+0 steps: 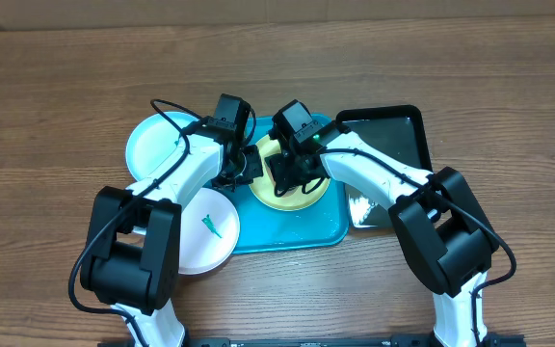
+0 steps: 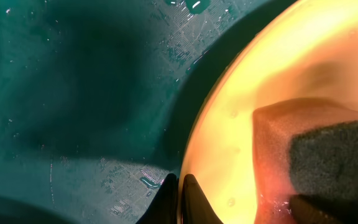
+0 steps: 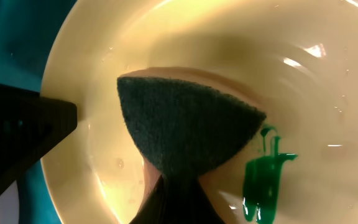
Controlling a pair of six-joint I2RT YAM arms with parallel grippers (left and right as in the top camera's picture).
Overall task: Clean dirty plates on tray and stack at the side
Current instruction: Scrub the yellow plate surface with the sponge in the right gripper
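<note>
The round yellow-green plastic plate [image 1: 295, 200] lies on the large rectangular turquoise plastic tray [image 1: 297, 231], between the two arms. The left gripper [image 2: 179, 190] is pinched together on the plate's left rim, apparently steadying it. The right gripper [image 3: 173, 186] is clamped on a soft sponge with a dark scouring face [image 3: 188, 124], which is pressed down on the plate's floor. The coming wipe turns on the green smear [image 3: 266, 180]. In the right wrist view it sits just beside the sponge's right-hand corner (touching or a hair apart, too close to call), with its drips running lengthwise toward the camera. The right arm, already over the plate with the sponge, looks best placed to sweep sideways across the smear.
</note>
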